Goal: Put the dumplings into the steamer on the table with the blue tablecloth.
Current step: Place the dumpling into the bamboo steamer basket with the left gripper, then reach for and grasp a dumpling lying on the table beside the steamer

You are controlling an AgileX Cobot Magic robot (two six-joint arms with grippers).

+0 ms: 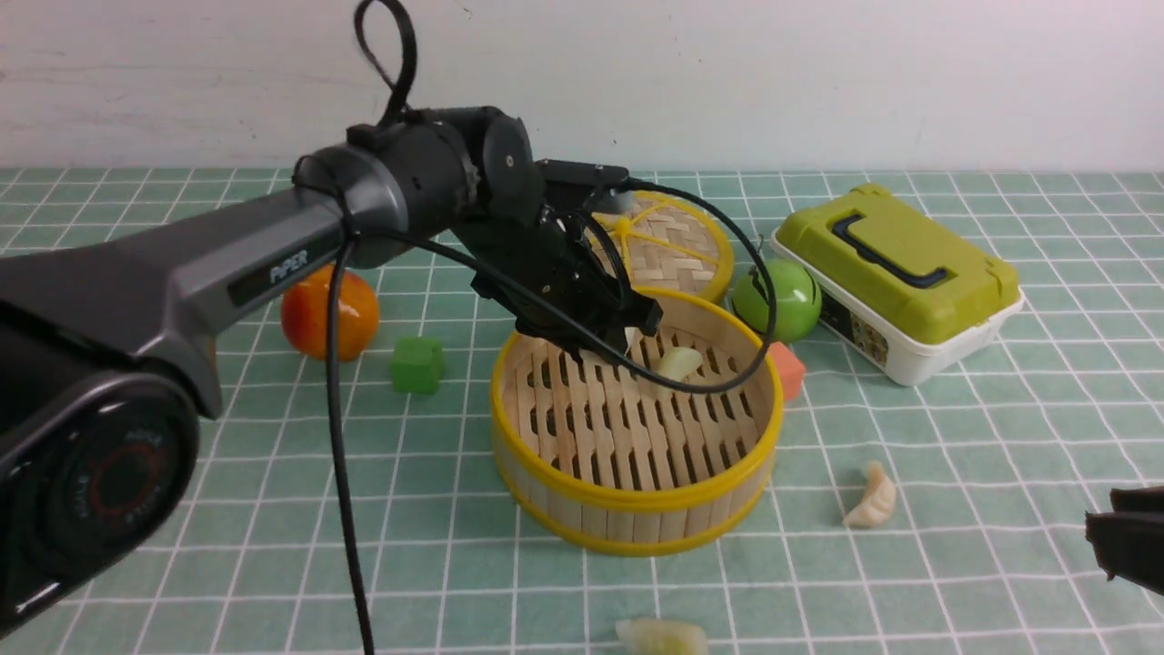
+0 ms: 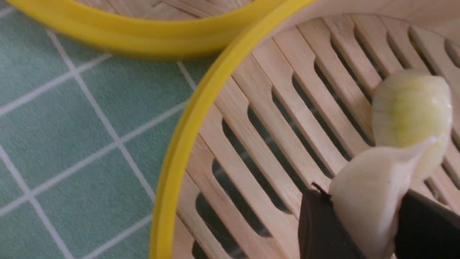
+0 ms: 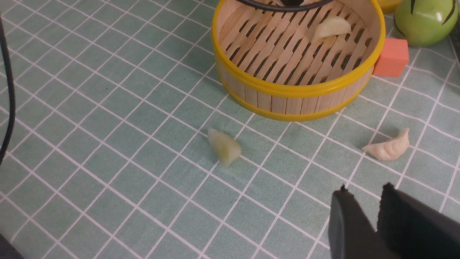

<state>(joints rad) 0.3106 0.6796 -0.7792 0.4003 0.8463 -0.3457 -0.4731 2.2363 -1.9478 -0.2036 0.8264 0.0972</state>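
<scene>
The bamboo steamer (image 1: 637,523) with yellow rim bands stands mid-table on the blue-green checked cloth (image 1: 273,509). My left gripper (image 1: 627,335) hangs over its far side, shut on a cream dumpling (image 2: 370,201) held just above the slatted floor. A second, faintly green dumpling (image 1: 680,362) lies inside, right beside the held one (image 2: 409,111). A cream dumpling (image 1: 871,498) lies on the cloth right of the steamer, and a greenish one (image 1: 662,637) lies in front of it. My right gripper (image 3: 364,190) is empty, its jaws nearly together, above the cloth near the cream dumpling (image 3: 390,148).
The flat woven lid (image 1: 673,246) lies behind the steamer. A green ball (image 1: 777,300) and an orange cube (image 1: 787,368) sit at its right, with a green-lidded box (image 1: 896,277) further right. An orange fruit (image 1: 329,311) and a green cube (image 1: 417,365) are to the left.
</scene>
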